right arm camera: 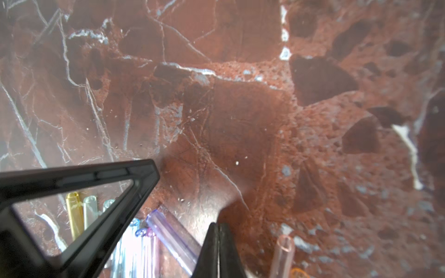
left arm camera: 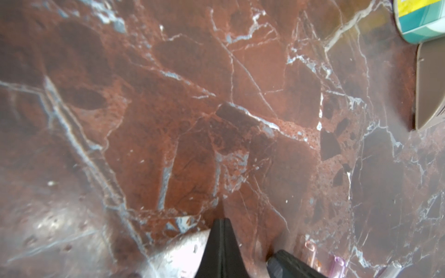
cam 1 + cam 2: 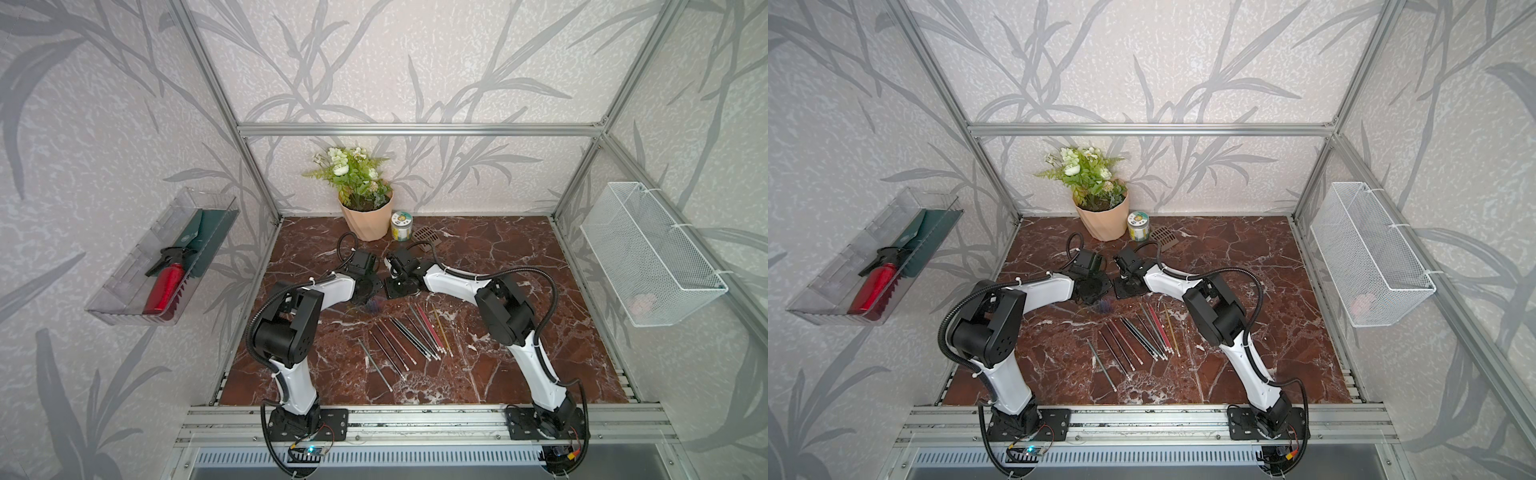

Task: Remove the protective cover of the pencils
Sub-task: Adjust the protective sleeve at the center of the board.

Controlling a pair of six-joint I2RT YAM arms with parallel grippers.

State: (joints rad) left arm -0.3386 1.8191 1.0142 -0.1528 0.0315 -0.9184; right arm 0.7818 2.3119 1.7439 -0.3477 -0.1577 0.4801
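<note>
Seemingly near done | pencils fanned mid-table, far tips look bare | caps loose, heaped at 11 o'clock of the fan | left claw fully closed, empty | right claw likewise, beside heap | remaining: possibly nothing

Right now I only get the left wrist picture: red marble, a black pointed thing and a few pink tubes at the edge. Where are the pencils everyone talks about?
Observer: The pencils lie fanned side by side on the marble table, out in the open, none gripped.
Operator: And those pink tubes?
Observer: They belong to a loose heap of translucent caps in purple, blue, yellow and pink. The right wrist view shows them lying close beside the right gripper.
Operator: Is that gripper holding one?
Observer: No. Its jaws are pressed shut and nothing shows between them.
</note>
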